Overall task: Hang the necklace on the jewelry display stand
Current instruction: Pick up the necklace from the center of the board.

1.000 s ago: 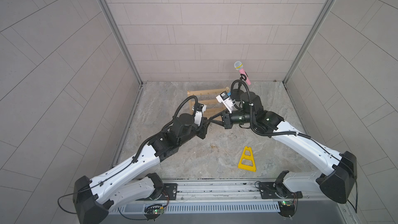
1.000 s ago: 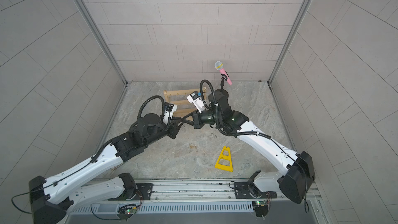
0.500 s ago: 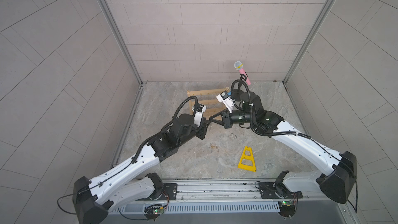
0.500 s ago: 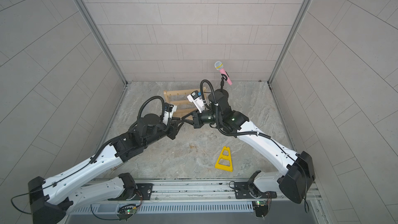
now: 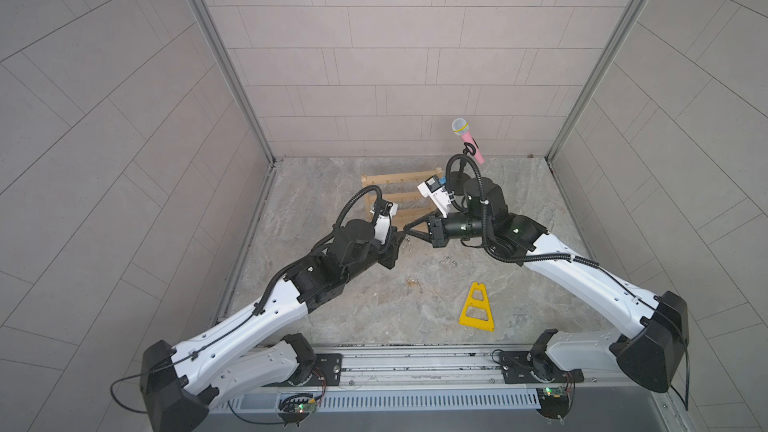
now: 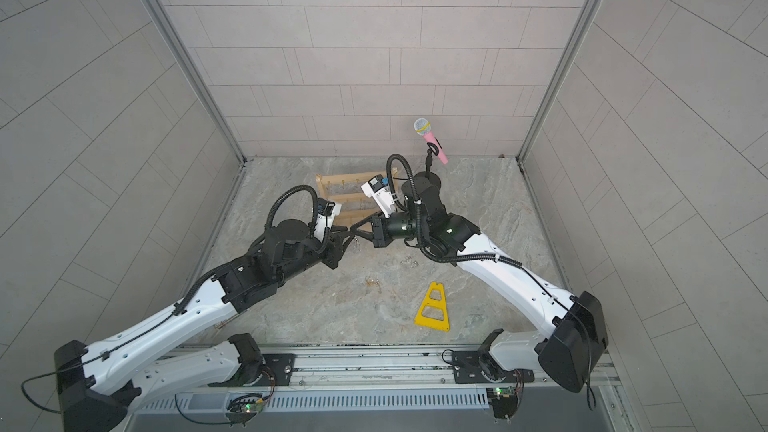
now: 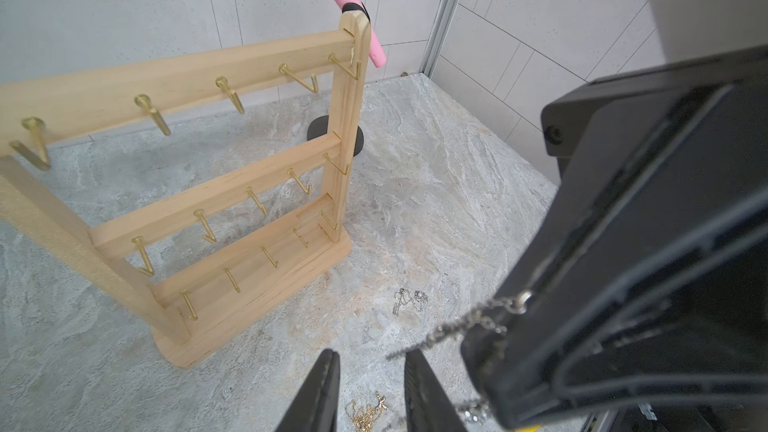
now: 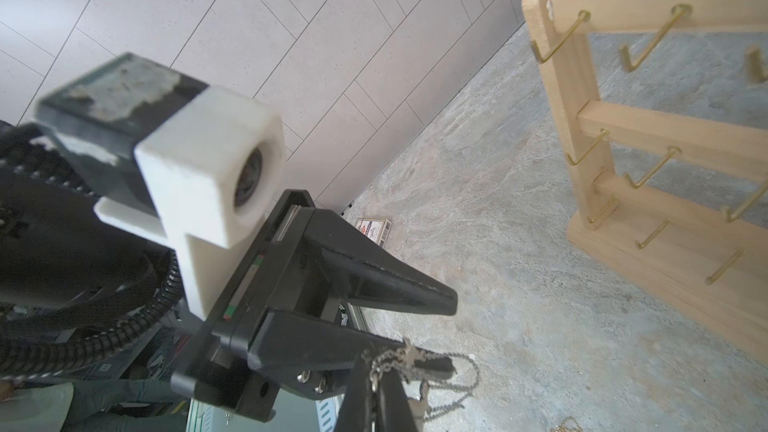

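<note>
By the right gripper (image 8: 376, 384), clamped shut, the silver necklace (image 7: 473, 320) is being pinched in the air just in front of the jewelry display stand (image 7: 232, 187), low and clear of every hook. The left gripper (image 7: 371, 357) is being held tip to tip with it, jaws parted and nothing between them. A loop of chain is being draped over one of its fingers (image 8: 436, 363).

The chain is judged likely to be snagged on that finger if the arms are drawn apart. The thin links could also be slipped out of the pinch, and the light stand could be pushed over by a stray finger during the reach to a hook.

Being counted:
- two grippers
- one held necklace
- one stand with three bars, five bare gold hooks (image 7: 228, 95) on each
- one gold chain (image 7: 365, 415) and one small silver cluster (image 7: 409, 299) on the table
- one pink microphone (image 5: 467, 139)
- one yellow frame (image 5: 476, 324)
</note>
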You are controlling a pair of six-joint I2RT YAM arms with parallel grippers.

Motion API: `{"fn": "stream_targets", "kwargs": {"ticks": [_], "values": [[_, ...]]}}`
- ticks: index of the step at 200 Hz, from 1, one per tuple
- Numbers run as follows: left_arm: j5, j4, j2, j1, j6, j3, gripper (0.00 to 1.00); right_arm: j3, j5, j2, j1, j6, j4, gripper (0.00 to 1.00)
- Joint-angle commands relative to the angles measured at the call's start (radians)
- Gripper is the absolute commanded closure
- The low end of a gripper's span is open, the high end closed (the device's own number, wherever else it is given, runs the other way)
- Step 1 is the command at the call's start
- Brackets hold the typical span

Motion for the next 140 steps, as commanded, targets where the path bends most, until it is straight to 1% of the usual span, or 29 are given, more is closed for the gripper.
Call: {"fn": "stream_targets", "kwargs": {"ticks": [1,65,140], "values": [[-0.014,0.016,-0.001,-0.003,0.019,0.010,0.69,-0.019,-0.016,0.000,-0.001,0.022,0.049,1.00],[-0.028,0.048,0.010,-0.004,0.020,0.003,0.69,-0.030,-0.029,0.004,-0.001,0.044,0.072,1.00],[-0.048,0.074,0.006,-0.003,0.024,-0.014,0.72,-0.031,-0.042,0.015,0.002,0.061,0.091,1.00]]}}
